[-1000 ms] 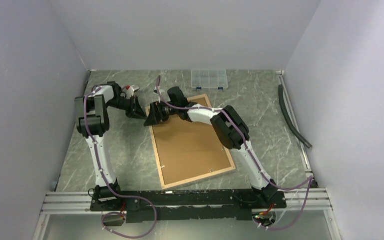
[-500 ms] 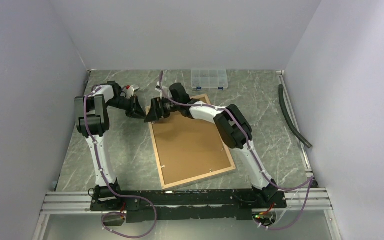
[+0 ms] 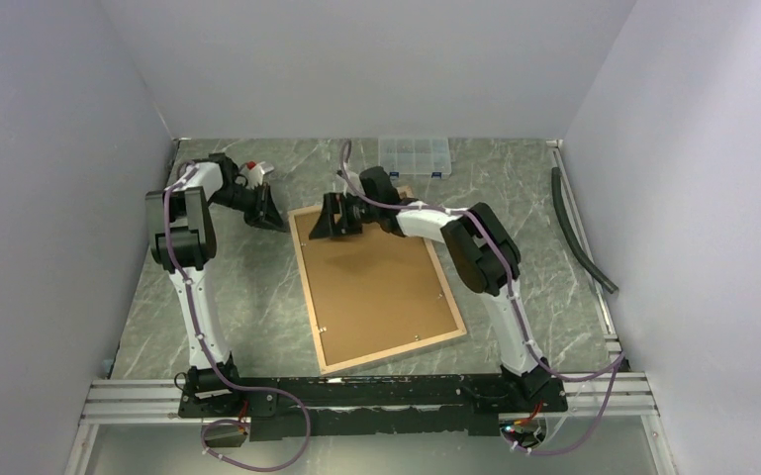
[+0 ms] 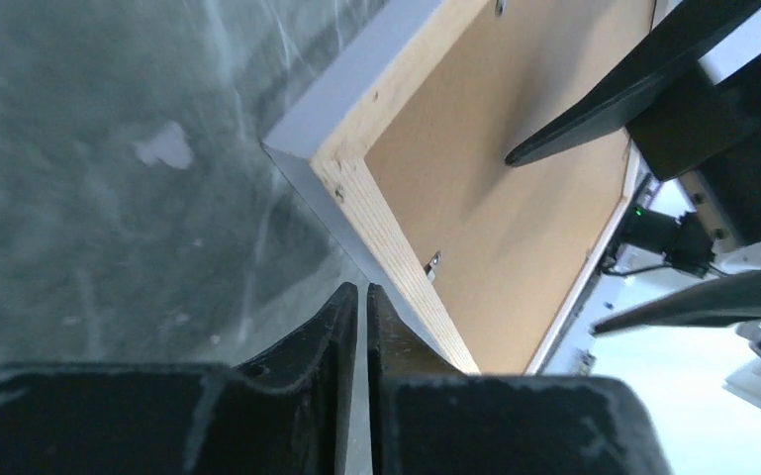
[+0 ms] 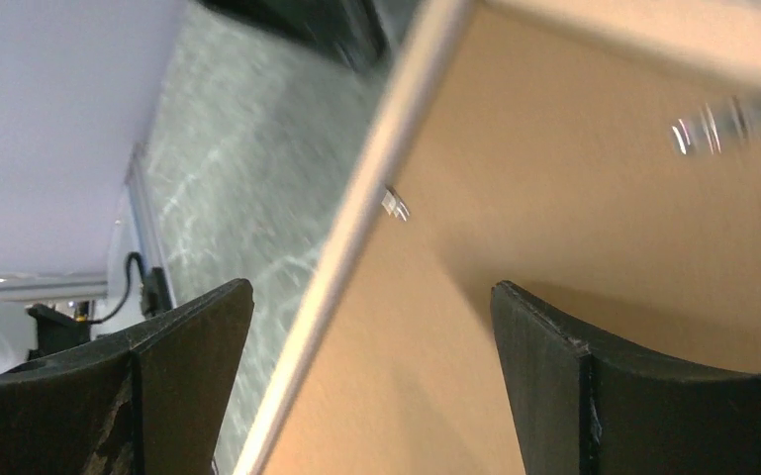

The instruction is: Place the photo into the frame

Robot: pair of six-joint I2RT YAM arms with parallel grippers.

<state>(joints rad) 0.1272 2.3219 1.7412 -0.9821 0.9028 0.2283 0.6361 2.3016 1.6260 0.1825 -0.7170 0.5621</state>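
The frame (image 3: 308, 297) lies back-up on the table, its light wood border around the plain brown backing board (image 3: 376, 287). The photo is hidden. My left gripper (image 3: 275, 220) is shut and empty, just off the frame's far left corner. The left wrist view shows its tips (image 4: 362, 289) beside the wooden border (image 4: 356, 188) and board (image 4: 515, 198). My right gripper (image 3: 332, 218) is open and empty, low over the far left part of the board. In the right wrist view its jaws (image 5: 371, 287) straddle the frame's edge (image 5: 356, 228) and board (image 5: 574, 198).
A small clear compartment box (image 3: 414, 156) stands at the back. A black hose (image 3: 579, 233) lies along the right wall. A red and white part (image 3: 254, 170) sits on the left arm's wrist. A metal rail (image 3: 376, 391) runs along the near edge.
My right gripper has moved right, from the frame's far left corner to over the board, uncovering the corner. My left gripper has drawn back slightly to the far left.
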